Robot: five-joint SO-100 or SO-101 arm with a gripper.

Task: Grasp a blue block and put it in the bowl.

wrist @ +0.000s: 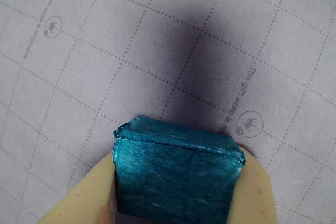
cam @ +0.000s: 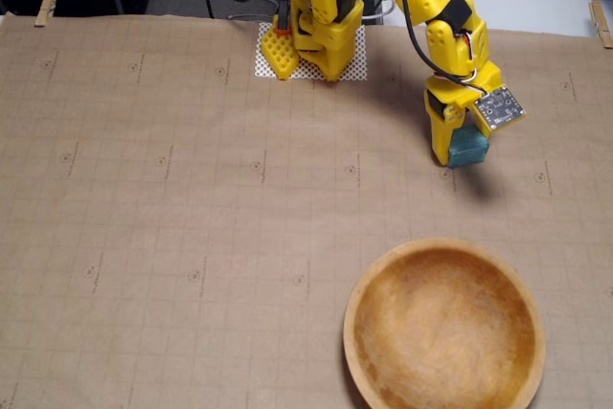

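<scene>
Filling the bottom of the wrist view, the block (wrist: 176, 174) is sitting between our two pale fingers (wrist: 86, 195), which are pressing its sides; we are gripping it, paper (wrist: 79, 77) beneath.

From the fixed view, we are holding the block (cam: 469, 147) in the gripper (cam: 460, 152) near the paper's far right, well apart from the empty bowl (cam: 443, 329), so a carry towards the camera looks due.

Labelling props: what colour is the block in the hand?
Teal-blue, faintly streaked; the block shows best in the wrist view.
</scene>
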